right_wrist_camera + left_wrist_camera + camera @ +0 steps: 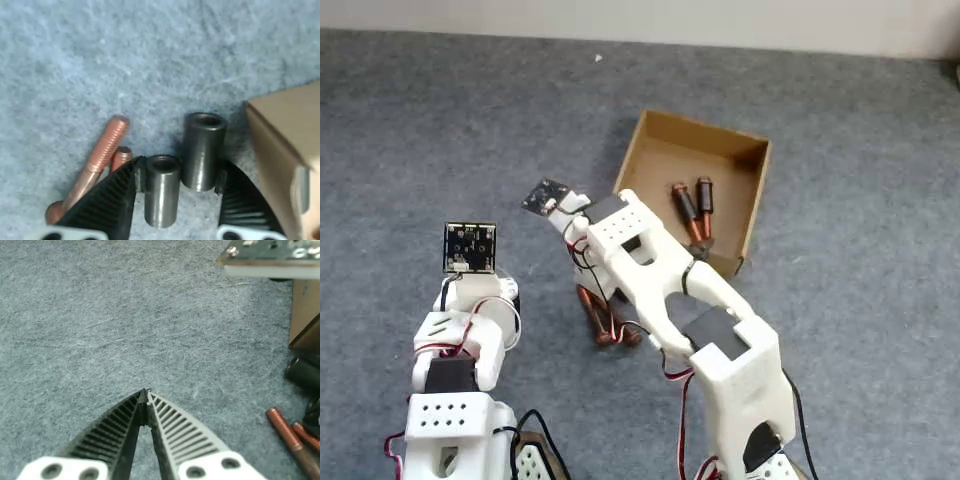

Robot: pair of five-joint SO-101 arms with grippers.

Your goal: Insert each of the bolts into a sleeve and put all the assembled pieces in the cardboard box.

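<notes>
2 sleeves (202,150) sit side by side between the jaws of the right claw (178,170), which is spread wide and low over the table (150,50). 1 sleeve is deeper in, against 1 jaw. The other is further out toward the tips, beside the other jaw. Can't tell if either is actually squeezed.

2 bolts (100,157) lie on the table just outside the first jaw, touching each other, with the threaded ends pointing away from the claw. A corner of the box (285,150) is just outside the opposite jaw. It's near the outer sleeve and, as far as I can see, not touching it.

Left claw (145,396) is closed, tips together, over the table. The bolts are off to 1 side of it, well apart from the tips, with the box corner beyond them.

High view: 2 assembled pieces (686,212) lie inside the box, side by side, toward the wall nearest the right arm (655,270). Left arm (445,415) is well apart from the box.
</notes>
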